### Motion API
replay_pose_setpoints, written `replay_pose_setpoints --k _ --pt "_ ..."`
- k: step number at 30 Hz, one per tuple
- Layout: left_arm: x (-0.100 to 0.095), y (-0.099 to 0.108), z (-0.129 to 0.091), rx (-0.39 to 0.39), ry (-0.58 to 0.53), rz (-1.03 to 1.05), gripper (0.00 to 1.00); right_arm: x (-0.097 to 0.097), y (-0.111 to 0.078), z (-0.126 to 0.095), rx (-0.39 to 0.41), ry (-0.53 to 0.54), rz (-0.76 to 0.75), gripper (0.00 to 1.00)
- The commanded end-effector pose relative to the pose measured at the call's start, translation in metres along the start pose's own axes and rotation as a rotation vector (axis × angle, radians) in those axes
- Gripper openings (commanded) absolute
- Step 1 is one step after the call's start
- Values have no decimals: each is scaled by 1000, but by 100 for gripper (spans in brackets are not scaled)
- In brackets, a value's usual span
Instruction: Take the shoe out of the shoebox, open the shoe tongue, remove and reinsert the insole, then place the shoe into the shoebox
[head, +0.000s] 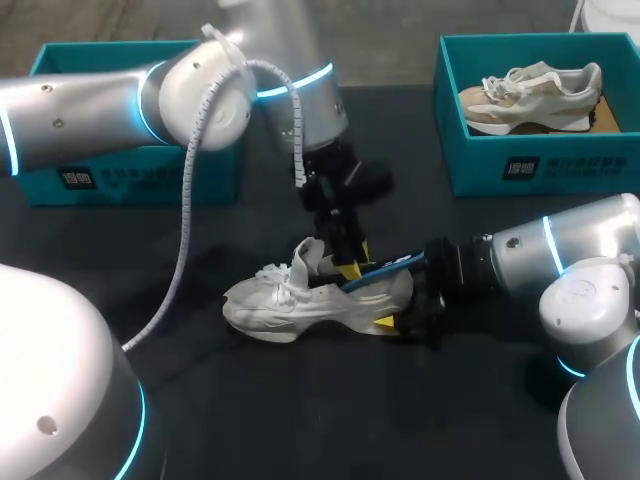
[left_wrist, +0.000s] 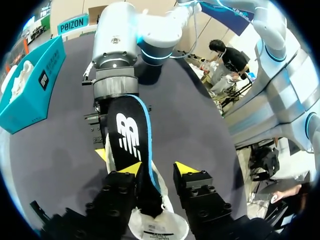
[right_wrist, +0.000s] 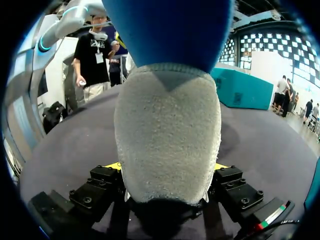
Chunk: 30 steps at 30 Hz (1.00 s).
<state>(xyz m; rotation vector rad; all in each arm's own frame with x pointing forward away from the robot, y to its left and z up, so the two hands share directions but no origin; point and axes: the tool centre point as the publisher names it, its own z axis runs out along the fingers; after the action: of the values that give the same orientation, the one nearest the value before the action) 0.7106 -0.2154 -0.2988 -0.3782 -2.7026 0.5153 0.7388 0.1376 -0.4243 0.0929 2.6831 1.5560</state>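
Note:
A white shoe (head: 290, 305) lies on its sole in the middle of the black table, toe toward the left. A black insole with a blue underside (head: 388, 267) sticks up out of its opening over the heel. My left gripper (head: 348, 262) hangs over the shoe's opening. In the left wrist view the insole (left_wrist: 131, 140) leans against one finger (left_wrist: 131, 169), the other finger stands clear of it, and the gripper (left_wrist: 159, 169) is open. My right gripper (right_wrist: 167, 167) is shut on the shoe's heel (right_wrist: 167, 120), with the insole's blue underside (right_wrist: 170, 30) above it.
A teal shoebox (head: 130, 175) stands at the back left, partly behind my left arm. Another teal shoebox (head: 545, 165) at the back right holds a beige shoe (head: 530, 95). Bare black table lies in front of the white shoe.

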Motion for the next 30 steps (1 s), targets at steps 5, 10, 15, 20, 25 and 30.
replay_pose_setpoints --k 5,10,15,20,25,30 --pt "-9 -2 11 -16 7 -8 31 2 -1 1 5 -1 0 0" --pt "-8 -2 10 -11 10 -4 5 2 -1 1 5 -1 0 0" --pt "-7 0 7 -7 13 -2 0 2 -1 1 5 -1 0 0" --pt "-1 1 -6 12 17 5 0 2 -1 1 5 -1 0 0" --pt "8 -2 -27 -25 33 46 0 2 -1 1 5 -1 0 0" --pt "20 -7 -44 -45 47 65 0 2 -1 1 5 -1 0 0"
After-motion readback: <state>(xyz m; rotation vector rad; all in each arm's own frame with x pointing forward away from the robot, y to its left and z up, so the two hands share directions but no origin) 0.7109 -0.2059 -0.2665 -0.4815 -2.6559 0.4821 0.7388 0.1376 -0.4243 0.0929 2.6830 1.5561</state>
